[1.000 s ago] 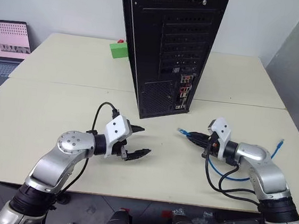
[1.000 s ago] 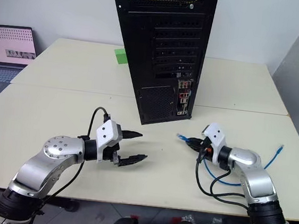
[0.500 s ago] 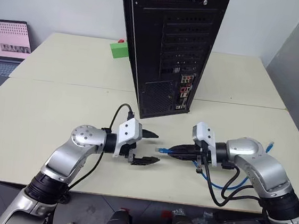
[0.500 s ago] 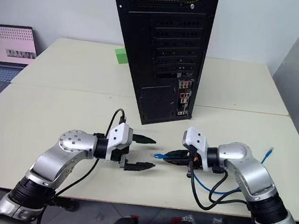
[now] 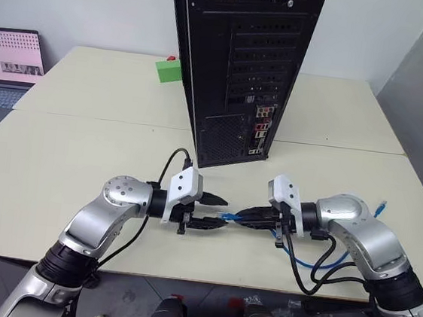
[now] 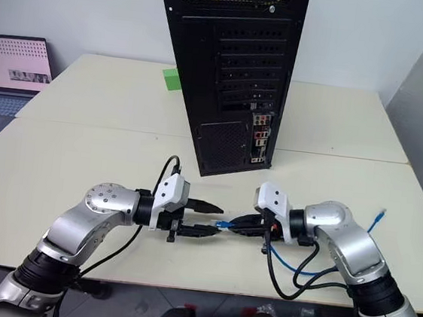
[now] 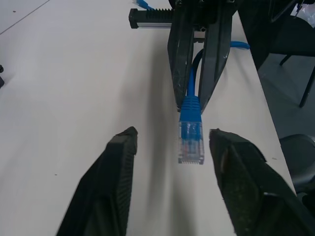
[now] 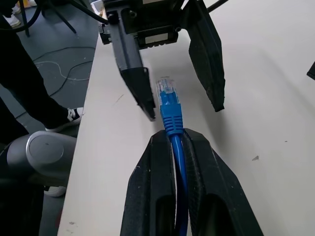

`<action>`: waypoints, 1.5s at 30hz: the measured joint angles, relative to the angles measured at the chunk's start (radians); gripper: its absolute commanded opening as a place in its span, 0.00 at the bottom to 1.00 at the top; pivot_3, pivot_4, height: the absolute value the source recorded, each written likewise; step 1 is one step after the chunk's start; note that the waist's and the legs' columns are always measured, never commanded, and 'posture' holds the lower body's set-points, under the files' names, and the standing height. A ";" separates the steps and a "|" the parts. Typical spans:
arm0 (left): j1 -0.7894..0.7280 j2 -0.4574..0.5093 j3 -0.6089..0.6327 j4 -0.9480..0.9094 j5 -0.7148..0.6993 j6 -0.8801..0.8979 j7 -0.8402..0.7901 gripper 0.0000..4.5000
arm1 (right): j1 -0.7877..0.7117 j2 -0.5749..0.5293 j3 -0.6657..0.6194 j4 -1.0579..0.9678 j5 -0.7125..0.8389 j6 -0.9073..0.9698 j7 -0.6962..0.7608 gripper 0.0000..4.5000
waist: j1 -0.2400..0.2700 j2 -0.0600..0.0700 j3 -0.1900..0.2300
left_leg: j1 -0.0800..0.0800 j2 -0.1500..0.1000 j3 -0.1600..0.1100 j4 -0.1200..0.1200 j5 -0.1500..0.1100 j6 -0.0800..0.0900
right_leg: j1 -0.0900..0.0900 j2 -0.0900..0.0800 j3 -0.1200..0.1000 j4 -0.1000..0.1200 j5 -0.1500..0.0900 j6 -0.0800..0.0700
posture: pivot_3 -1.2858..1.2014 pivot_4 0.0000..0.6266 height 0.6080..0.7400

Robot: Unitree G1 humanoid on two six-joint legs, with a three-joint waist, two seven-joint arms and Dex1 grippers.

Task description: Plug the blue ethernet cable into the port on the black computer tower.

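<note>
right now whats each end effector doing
Left end effector: open, its fingers on either side of the cable's clear plug, not touching it.
Right end effector: shut on the blue cable, just behind the plug.

1. Blue ethernet cable (image 7: 191, 105): smooth plastic jacket, clear glossy plug.
2. Black computer tower (image 5: 240, 63): matt black metal, perforated mesh.
3. Table (image 5: 60, 158): smooth matt cream top.
4. Green block (image 5: 168, 71): matt.
</note>
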 measured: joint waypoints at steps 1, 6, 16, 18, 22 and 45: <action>0.000 0.000 -0.002 0.000 0.000 0.000 0.000 0.32 | -0.002 -0.002 0.000 0.000 -0.001 0.000 0.001 0.00 | 0.000 0.000 0.000 | 0.000 0.000 0.000 0.000 0.000 0.000 | 0.000 0.000 0.000 0.000 0.000 0.000 | 0.52 0.24 1.00; 0.000 -0.002 -0.014 -0.002 0.001 -0.003 -0.006 0.08 | -0.018 -0.007 -0.001 0.000 -0.010 0.000 0.001 0.00 | 0.000 0.000 0.000 | 0.000 0.000 0.000 0.000 0.000 0.000 | 0.000 0.000 0.000 0.000 0.000 0.000 | 0.52 0.24 1.00; 0.000 -0.006 -0.024 0.025 0.051 -0.080 0.005 0.07 | -0.031 -0.013 0.000 0.011 -0.017 -0.004 0.019 0.34 | 0.000 0.000 0.000 | 0.000 0.000 0.000 0.000 0.000 0.000 | 0.000 0.000 0.000 0.000 0.000 0.000 | 0.52 0.24 1.00; 0.000 -0.018 -0.024 0.038 0.065 -0.110 0.009 0.07 | -0.035 -0.025 0.000 0.015 -0.019 -0.016 0.034 0.41 | 0.001 0.000 0.000 | 0.000 0.000 0.000 0.000 0.000 0.000 | 0.000 0.000 0.000 0.000 0.000 0.000 | 0.52 0.24 1.00; 0.001 -0.048 -0.026 0.071 0.120 -0.248 0.032 0.07 | -0.037 -0.088 -0.033 0.028 -0.009 -0.021 0.074 0.62 | 0.002 0.000 0.000 | 0.000 0.000 0.000 0.000 0.000 0.000 | 0.000 0.000 0.000 0.000 0.000 0.000 | 0.52 0.24 1.00; -0.054 -0.080 -0.019 0.458 0.639 -1.413 0.433 0.07 | 0.013 0.083 -0.242 -0.025 0.364 0.376 -0.178 0.74 | 0.002 0.000 0.000 | 0.000 0.000 0.000 0.000 0.000 0.000 | 0.000 0.000 0.000 0.000 0.000 0.000 | 0.52 0.24 1.00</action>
